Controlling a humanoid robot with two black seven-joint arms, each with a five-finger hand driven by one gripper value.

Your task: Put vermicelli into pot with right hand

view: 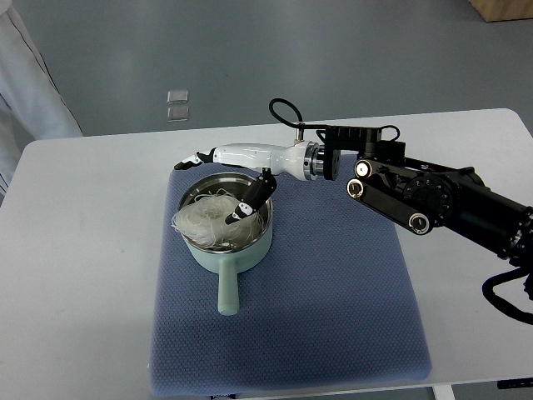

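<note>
From my station, the right hand (236,171) reaches in from the right and sits over the far rim of the pot (226,242). Below its fingers, the vermicelli (206,218) lies in the pot. Nearer me than the hand, the pot's handle (226,292) points my way. Pot and hand are over the mat (333,300), which lies on the table (83,250).

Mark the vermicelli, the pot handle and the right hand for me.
vermicelli (202,218): top view, pale tangle inside the pot.
pot handle (226,292): top view, mid-handle.
right hand (241,179): top view, palm above the pot's rim.
</note>
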